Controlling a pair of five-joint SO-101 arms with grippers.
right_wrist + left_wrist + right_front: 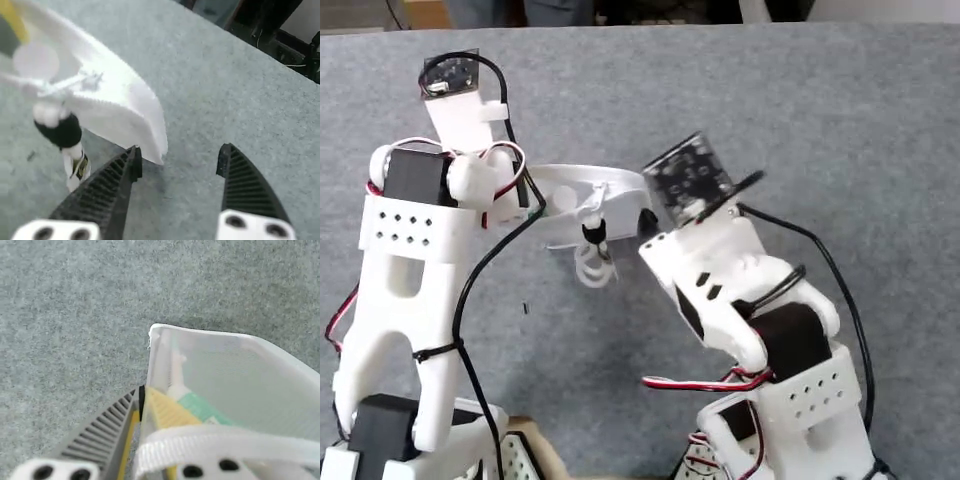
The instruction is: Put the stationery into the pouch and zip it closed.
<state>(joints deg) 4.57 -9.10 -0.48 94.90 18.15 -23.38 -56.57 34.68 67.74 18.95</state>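
Grey felt table [840, 120]; white pouch [560, 185] perhaps resting on it; dark speck [525, 308] nearby.

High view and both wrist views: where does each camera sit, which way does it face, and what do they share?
High view: fixed above the table, looking down; shows left arm and right arm meeting at the pouch.
Left wrist view: on the left arm, looking along the left claw, shut on the pouch's end.
Right wrist view: on the right arm, looking past the open right claw at the pouch's other end and zip charm.
Shared: all three show the pouch.
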